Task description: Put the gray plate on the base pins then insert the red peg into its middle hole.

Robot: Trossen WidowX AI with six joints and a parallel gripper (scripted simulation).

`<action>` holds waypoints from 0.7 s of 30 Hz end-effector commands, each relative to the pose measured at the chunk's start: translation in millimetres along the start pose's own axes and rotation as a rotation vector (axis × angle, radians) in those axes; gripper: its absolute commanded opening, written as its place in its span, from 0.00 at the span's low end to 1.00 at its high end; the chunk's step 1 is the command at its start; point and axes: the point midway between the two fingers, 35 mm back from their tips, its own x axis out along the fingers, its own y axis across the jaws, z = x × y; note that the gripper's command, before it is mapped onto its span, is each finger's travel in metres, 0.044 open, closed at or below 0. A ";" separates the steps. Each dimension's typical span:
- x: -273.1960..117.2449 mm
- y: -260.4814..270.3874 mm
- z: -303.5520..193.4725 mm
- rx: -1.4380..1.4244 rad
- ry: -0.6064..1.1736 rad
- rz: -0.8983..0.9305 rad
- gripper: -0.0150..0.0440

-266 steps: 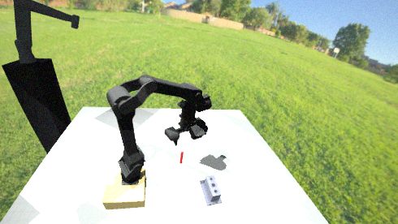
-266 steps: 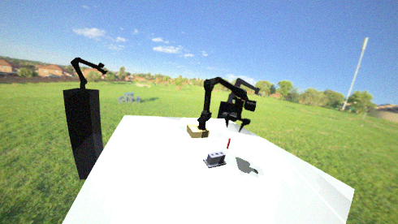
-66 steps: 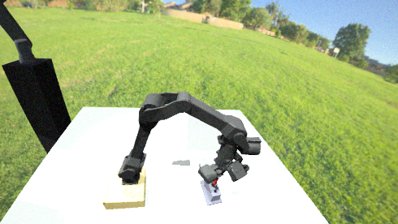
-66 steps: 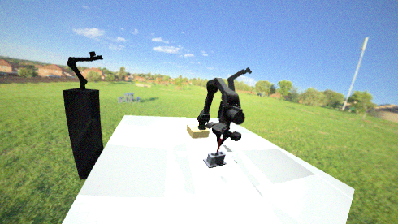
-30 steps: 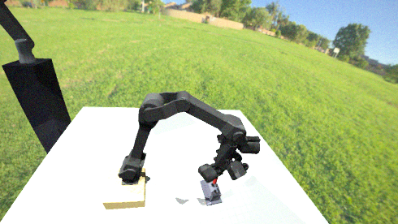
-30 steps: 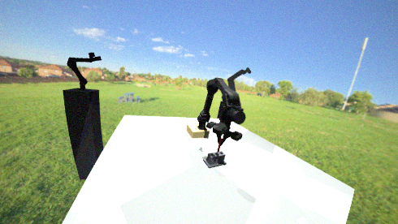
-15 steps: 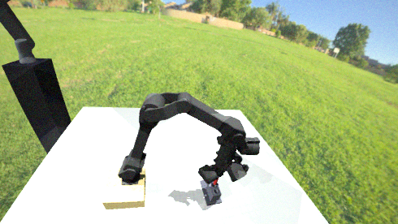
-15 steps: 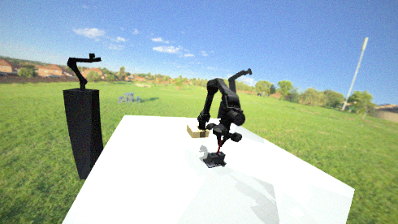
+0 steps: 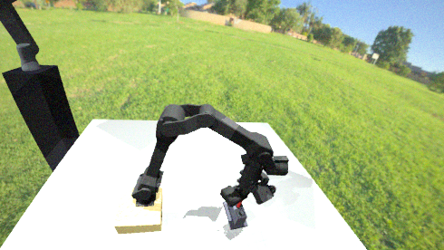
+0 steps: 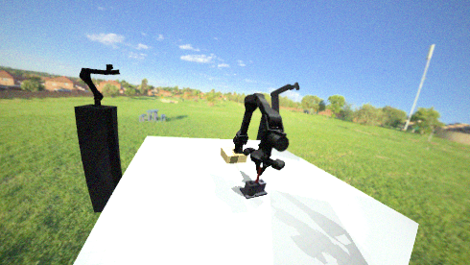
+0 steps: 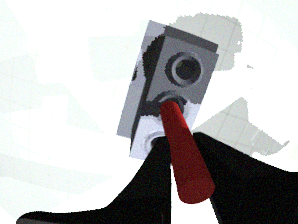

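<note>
Clamped on the red peg (image 9: 238, 205) (image 10: 259, 174) (image 11: 186, 150), my tool (image 9: 246, 200) (image 10: 259, 168) (image 11: 180, 141) is carrying out the insertion step, the peg's tip leaning at the middle hole of the gray plate (image 9: 236, 217) (image 10: 254, 187) (image 11: 192, 47) below, apparently needing straightening and lowering.

Outdoor grassy field (image 9: 362, 149) (image 10: 168, 127); trees (image 9: 393, 44) (image 10: 424, 120), distant houses (image 10: 59, 84), open sky (image 9: 362, 15) (image 10: 288, 38)

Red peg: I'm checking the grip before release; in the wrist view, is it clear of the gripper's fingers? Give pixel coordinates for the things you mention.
No, the red peg (image 9: 238, 205) (image 11: 186, 155) is held between the gripper's black fingers.
</note>
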 end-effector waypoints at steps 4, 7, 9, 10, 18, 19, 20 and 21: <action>0.3 -0.8 0.3 0.000 -0.001 0.001 0.25; 0.6 -1.9 1.0 0.000 -0.001 0.001 0.25; 0.6 -1.9 1.1 0.000 -0.001 0.001 0.25; 0.6 -2.0 1.0 0.000 -0.001 0.001 0.25; 0.6 -2.2 0.0 0.000 -0.001 0.001 0.25; 0.6 -2.2 -0.2 0.000 -0.001 0.001 0.25; 0.6 -2.1 -0.5 0.000 -0.001 0.001 0.25; 0.6 -2.1 -0.7 0.000 -0.001 0.001 0.25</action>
